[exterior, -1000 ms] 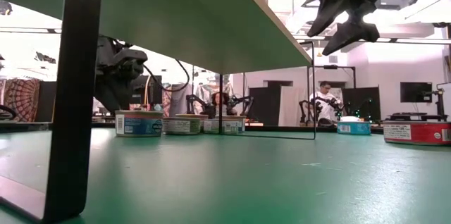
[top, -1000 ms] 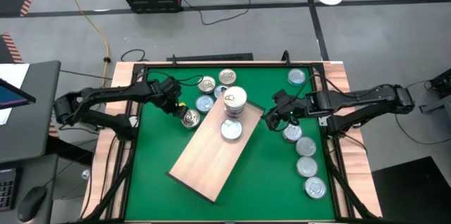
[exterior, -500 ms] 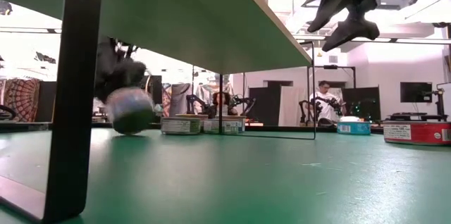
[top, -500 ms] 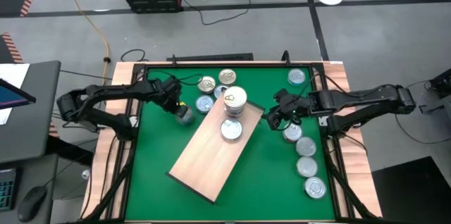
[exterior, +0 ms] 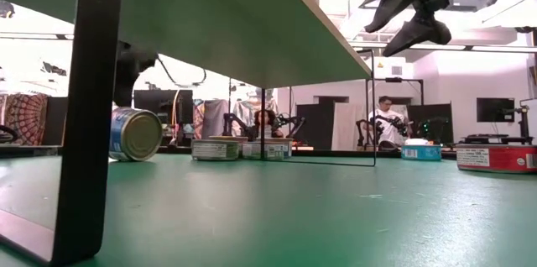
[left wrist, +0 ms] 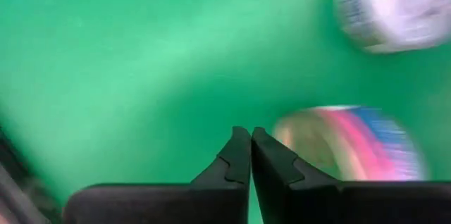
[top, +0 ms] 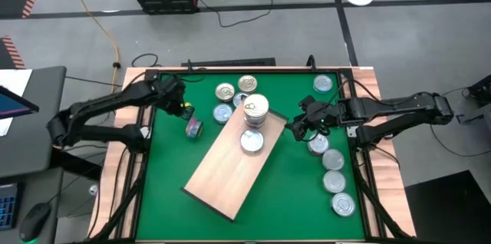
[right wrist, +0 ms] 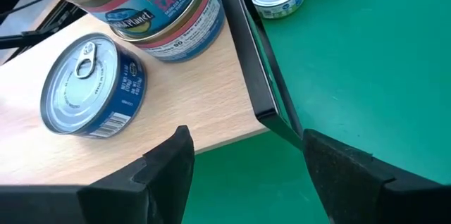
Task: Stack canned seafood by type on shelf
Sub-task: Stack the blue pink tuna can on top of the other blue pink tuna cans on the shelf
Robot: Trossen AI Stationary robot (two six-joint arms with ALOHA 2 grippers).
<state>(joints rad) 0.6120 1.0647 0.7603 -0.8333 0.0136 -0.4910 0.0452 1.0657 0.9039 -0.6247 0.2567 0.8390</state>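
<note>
My left gripper [top: 178, 104] clenched empty beside tipped tin [top: 193, 127], right gripper [top: 301, 126] spread at shelf [top: 222, 176] corner.

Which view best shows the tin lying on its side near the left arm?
The low view: the tipped tin rests on its side on the green table. The high view shows it small; the left wrist view only blurs; the right wrist view misses it.

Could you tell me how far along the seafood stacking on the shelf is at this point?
Done: a short stack of tins and one single tin sit on the shelf. In hand: nothing; the left end effector is shut and empty beside a tin on its side, and the right end effector hovers open by the shelf's corner. Left: the tipped tin, four tins behind the shelf and a row along the right edge.
</note>
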